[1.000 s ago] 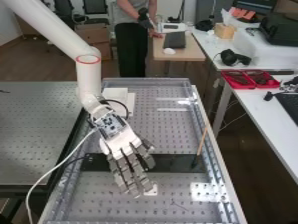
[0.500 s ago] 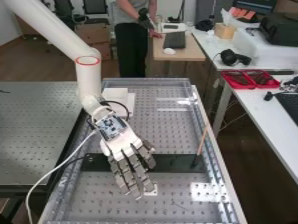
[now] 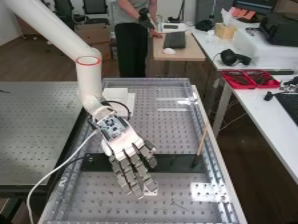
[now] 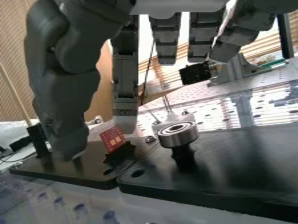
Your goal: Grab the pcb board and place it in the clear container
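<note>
Dark grey fingers, long and straight, hang from the white palm of the hand (image 3: 122, 145), loosely spread with gaps showing between them, curled round nothing. It hangs at the end of the white arm (image 3: 90, 80), which leans in from the far left, and it covers the left part of a black base (image 3: 176, 162) lying across the perforated bench (image 3: 159, 131). Down among the fingers is the red pcb board (image 4: 112, 139), tilted on edge at a small black holder (image 4: 120, 152); whether a fingertip touches it, I can't tell. Near it, a shiny metal bearing (image 4: 178, 134) sits on a black post (image 4: 183, 156). Toward the right end of the base a thin wooden stick (image 3: 202, 141) stands, leaning slightly.
</note>
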### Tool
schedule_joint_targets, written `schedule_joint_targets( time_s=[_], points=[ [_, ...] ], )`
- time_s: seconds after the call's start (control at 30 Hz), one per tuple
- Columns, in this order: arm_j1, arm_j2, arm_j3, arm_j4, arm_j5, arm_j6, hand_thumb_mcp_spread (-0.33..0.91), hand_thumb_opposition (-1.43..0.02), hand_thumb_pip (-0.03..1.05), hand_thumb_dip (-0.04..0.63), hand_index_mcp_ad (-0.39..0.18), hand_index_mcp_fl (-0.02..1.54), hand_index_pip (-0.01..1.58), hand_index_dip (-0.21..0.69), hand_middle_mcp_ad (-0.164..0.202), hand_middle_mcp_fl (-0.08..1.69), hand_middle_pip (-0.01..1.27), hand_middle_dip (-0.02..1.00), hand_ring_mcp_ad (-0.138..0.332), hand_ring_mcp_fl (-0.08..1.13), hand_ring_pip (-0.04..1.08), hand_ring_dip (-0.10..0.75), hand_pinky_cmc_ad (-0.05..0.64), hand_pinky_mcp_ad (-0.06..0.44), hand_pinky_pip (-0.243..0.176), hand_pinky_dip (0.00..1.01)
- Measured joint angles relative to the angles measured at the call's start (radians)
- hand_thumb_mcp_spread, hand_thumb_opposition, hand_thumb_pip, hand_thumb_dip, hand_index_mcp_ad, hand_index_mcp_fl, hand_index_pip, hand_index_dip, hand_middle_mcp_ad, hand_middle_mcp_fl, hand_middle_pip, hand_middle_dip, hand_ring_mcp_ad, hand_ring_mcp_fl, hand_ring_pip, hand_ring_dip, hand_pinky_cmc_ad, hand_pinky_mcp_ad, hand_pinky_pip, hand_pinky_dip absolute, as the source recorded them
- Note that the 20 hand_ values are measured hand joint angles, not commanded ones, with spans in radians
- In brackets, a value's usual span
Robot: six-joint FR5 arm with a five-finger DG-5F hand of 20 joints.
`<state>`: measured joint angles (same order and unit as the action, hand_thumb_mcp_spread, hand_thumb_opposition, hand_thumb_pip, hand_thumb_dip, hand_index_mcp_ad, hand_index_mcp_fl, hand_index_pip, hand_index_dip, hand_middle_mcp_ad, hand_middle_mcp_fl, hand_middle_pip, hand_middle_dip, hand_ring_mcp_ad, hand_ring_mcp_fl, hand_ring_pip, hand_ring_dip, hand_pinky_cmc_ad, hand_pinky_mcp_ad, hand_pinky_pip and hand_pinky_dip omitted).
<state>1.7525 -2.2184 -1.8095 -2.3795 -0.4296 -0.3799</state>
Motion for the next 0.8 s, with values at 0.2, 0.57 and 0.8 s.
schedule_joint_targets(
  time_s=[0.2, 0.57, 0.8],
  points=[
    [-0.001, -0.002, 0.002, 0.001, 0.002, -0.003, 0.56, -0.79, 0.3, 0.204, -0.089, 0.42, 1.15, 0.251, 0.126, 0.0, 0.14, 0.15, 0.176, 0.02, 0.08, 0.017, 0.264, 0.134, -0.106, 0.22],
    [-0.003, 0.001, -0.001, 0.011, 0.005, -0.02, 0.56, -0.79, 0.31, 0.204, -0.089, 0.42, 1.15, 0.251, 0.126, 0.0, 0.14, 0.15, 0.175, 0.02, 0.08, 0.021, 0.264, 0.136, -0.105, 0.22],
    [-0.004, 0.003, -0.007, 0.026, 0.005, -0.033, 0.55, -0.79, 0.31, 0.204, -0.089, 0.44, 1.15, 0.251, 0.126, -0.01, 0.14, 0.15, 0.175, 0.02, 0.08, 0.021, 0.264, 0.134, -0.094, 0.22]
  ],
)
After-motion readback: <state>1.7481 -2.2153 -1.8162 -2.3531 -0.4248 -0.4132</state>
